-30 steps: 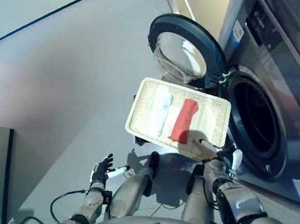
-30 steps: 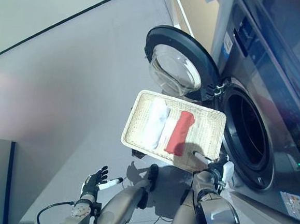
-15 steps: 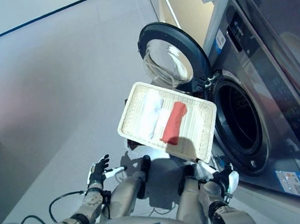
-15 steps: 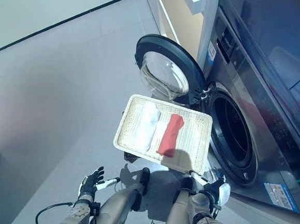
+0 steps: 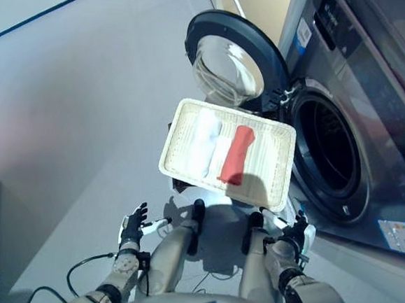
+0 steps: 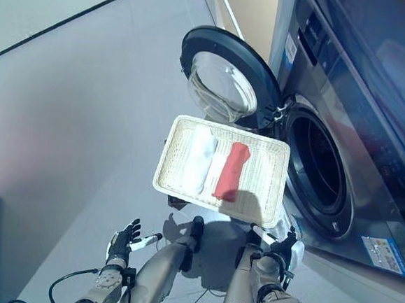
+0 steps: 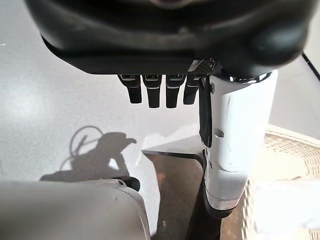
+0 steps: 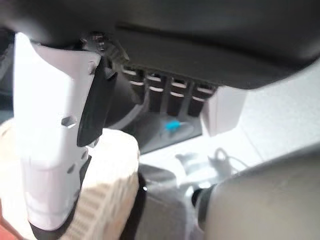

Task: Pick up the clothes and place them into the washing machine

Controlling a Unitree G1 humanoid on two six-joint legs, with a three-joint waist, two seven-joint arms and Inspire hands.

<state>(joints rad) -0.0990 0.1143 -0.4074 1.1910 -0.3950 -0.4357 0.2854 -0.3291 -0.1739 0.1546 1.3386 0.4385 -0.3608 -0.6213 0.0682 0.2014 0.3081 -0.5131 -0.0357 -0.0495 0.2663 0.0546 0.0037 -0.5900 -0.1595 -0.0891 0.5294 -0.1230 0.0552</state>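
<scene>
While both hands hang low with fingers relaxed and holding nothing, the clothes lie in a tray before the open washing machine.

Nearest, the left hand spreads its fingers over the floor; the right hand sits just below the tray's near corner, its fingers partly hidden in the eye views but straight in its wrist view. Beyond, the pale woven tray holds a white rolled cloth, a red rolled cloth and a pale piece between them, hard to make out. What supports the tray is hidden beneath it. Farther off, the round glass door stands swung open beside the washing machine, whose dark drum opening shows no contents. Grey floor extends left, crossed by a dark line.
</scene>
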